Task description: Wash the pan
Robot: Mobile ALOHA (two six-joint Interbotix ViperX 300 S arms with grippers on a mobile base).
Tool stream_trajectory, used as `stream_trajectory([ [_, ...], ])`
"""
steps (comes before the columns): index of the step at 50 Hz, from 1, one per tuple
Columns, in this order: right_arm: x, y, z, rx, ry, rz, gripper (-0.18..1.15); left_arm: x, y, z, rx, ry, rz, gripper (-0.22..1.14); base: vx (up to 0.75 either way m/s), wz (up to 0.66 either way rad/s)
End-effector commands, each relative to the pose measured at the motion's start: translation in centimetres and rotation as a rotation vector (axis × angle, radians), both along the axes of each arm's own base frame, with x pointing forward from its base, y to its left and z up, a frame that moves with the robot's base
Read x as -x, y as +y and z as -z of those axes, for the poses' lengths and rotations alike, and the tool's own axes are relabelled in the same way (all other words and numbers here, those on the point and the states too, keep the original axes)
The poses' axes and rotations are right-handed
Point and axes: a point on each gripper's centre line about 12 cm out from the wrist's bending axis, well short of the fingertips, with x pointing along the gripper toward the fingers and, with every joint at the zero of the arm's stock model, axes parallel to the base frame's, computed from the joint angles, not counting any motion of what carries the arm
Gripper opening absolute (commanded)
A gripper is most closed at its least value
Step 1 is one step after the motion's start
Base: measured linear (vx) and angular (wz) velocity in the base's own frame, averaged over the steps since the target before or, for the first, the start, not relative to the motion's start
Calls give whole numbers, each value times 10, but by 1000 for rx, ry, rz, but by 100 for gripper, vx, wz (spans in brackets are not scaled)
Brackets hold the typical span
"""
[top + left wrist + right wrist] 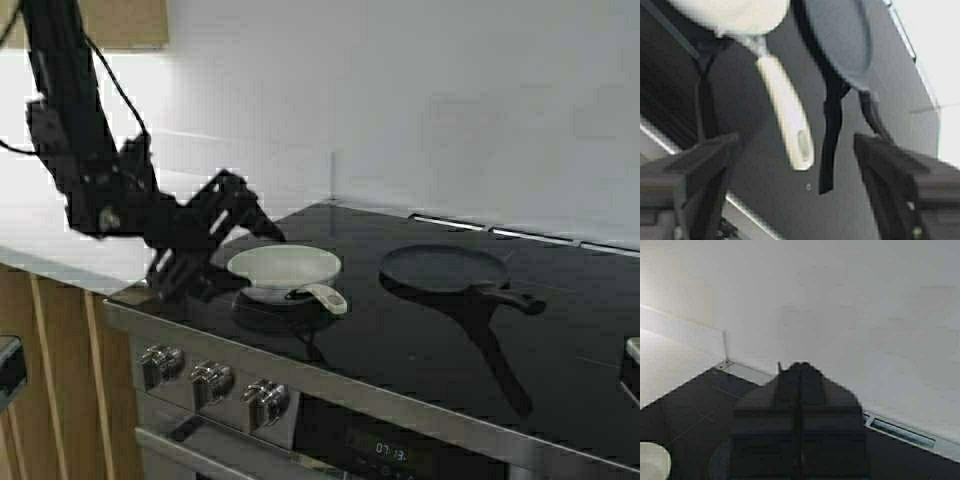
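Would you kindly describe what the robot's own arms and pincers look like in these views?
The left arm is matte black, built of blocky jointed segments, with a thin black cable looping beside its upper links. The left pincer has two broad, dark, flat-sided fingers. The right pincer is likewise black and boxy, two slabs meeting along a narrow seam. No markings are legible.

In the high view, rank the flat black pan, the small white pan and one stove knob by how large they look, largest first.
1. Flat black pan with long black handle.
2. Small round white frying pan, slightly smaller across and a little closer to the camera, so this gap is unsure.
3. Silver stove knob, clearly smallest though nearest.
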Motion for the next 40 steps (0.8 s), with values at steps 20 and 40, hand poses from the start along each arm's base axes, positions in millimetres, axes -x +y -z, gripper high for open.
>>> stream_trajectory([
  [20,-2,0,-1,0,-5,-2,6,-39,-27,52,352,20,-32,100,0,0],
  [40,-2,0,-1,-2,-5,-2,6,-71,-42,60,436,8,-39,100,0,0],
])
